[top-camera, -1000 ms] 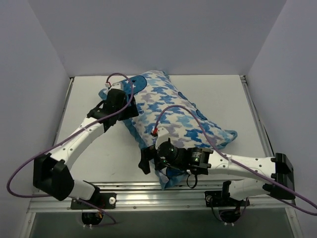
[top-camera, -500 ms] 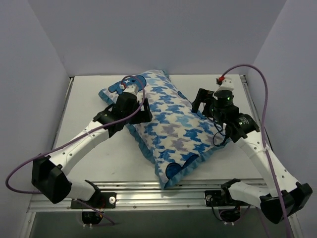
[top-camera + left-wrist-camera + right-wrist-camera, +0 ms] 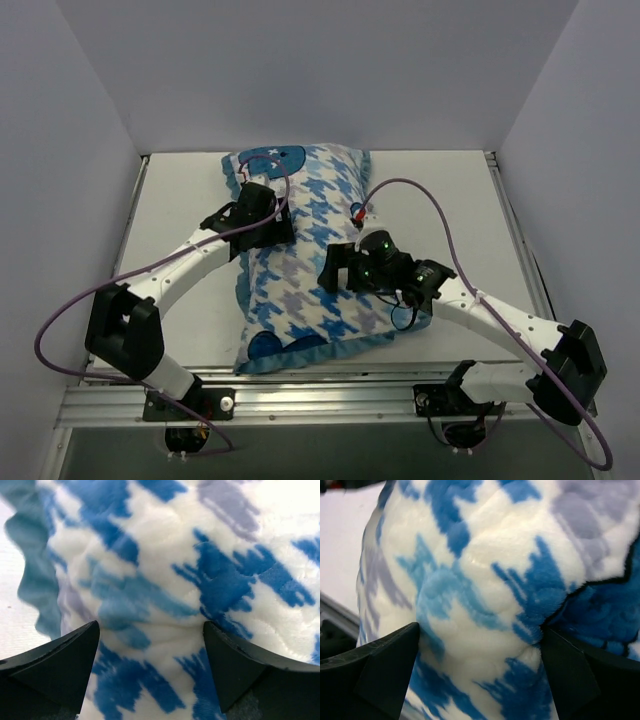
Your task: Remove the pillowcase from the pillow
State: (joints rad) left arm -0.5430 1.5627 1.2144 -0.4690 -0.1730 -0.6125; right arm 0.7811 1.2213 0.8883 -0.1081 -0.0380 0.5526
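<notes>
The pillowcase (image 3: 300, 275), houndstooth with blue ruffled trim, lies stuffed and plump from the back middle to the front middle of the table. The pillow is hidden inside it. My left gripper (image 3: 272, 222) is open and pressed onto the pillowcase's upper left part. In the left wrist view fabric (image 3: 200, 555) bulges between the spread jaws of this gripper (image 3: 150, 630), with the trim (image 3: 35, 570) at left. My right gripper (image 3: 338, 268) is open against the pillowcase's right middle. The right wrist view shows that gripper (image 3: 480, 630) straddling the fabric (image 3: 495, 555) beside a dark blue figure patch (image 3: 605, 610).
The white table (image 3: 470, 200) is walled at the back and both sides. An aluminium rail (image 3: 330, 385) runs along the front edge and also shows in the right wrist view (image 3: 335, 610). Purple cables loop above both arms.
The covered pillow has turned, its near end now pointing about straight to the front. My right gripper swung from the back right onto the pillowcase's middle. My left gripper stays on its upper left.
</notes>
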